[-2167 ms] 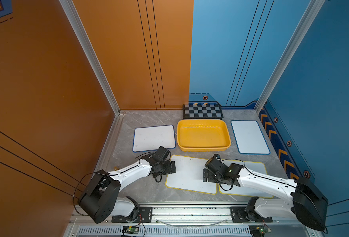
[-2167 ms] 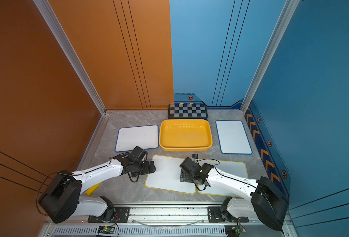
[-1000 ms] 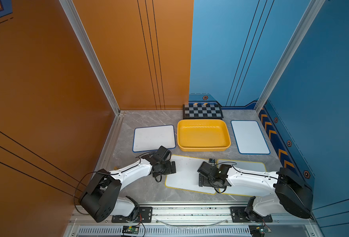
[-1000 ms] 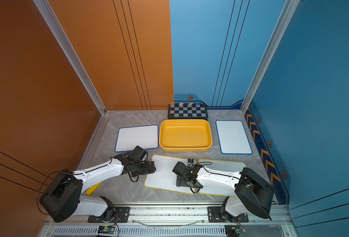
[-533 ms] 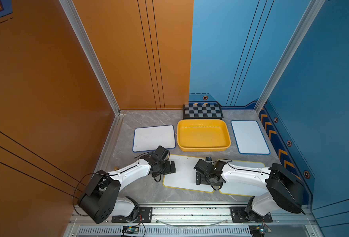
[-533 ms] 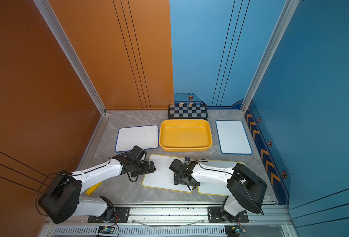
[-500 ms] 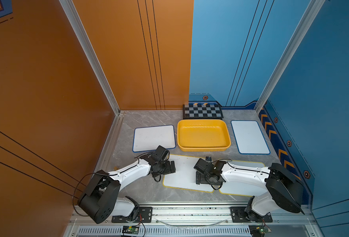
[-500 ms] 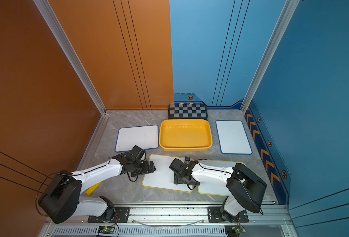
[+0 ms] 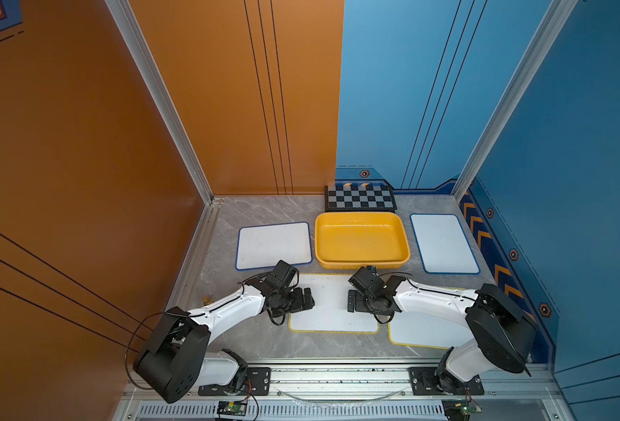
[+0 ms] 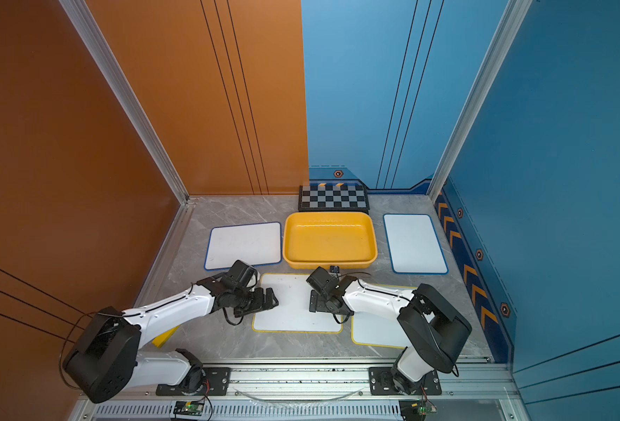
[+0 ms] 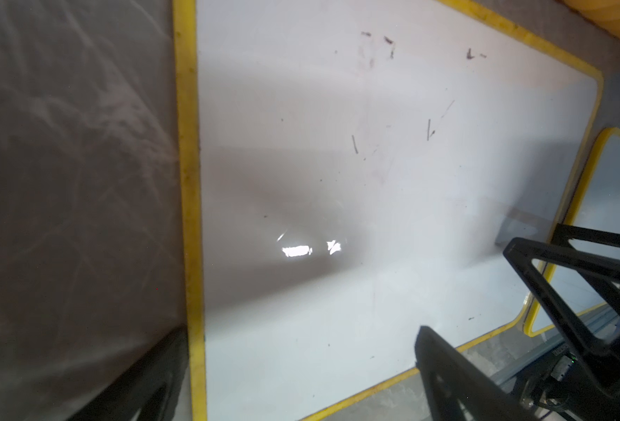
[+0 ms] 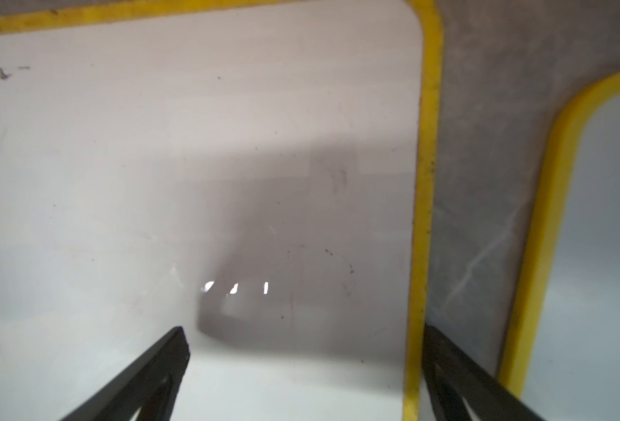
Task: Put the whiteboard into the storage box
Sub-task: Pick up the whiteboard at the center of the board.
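The storage box is a shallow yellow tray at the middle back, with nothing in it, seen in both top views. In front of it a yellow-edged whiteboard lies flat on the table. My left gripper is open, low over the board's left edge. In the left wrist view one finger is off the board and the other is over its near edge. My right gripper is open at the board's right edge. In the right wrist view one finger is over the white surface and the other is beyond the yellow border.
A second yellow-edged whiteboard lies front right, partly under the right arm. Blue-edged whiteboards flank the box. A black-and-grey checkerboard lies behind it. Walls enclose the left, back and right sides.
My right gripper has moved left across the yellow-edged whiteboard, with the arm folding in. The left arm has barely moved. Both grippers stayed open.
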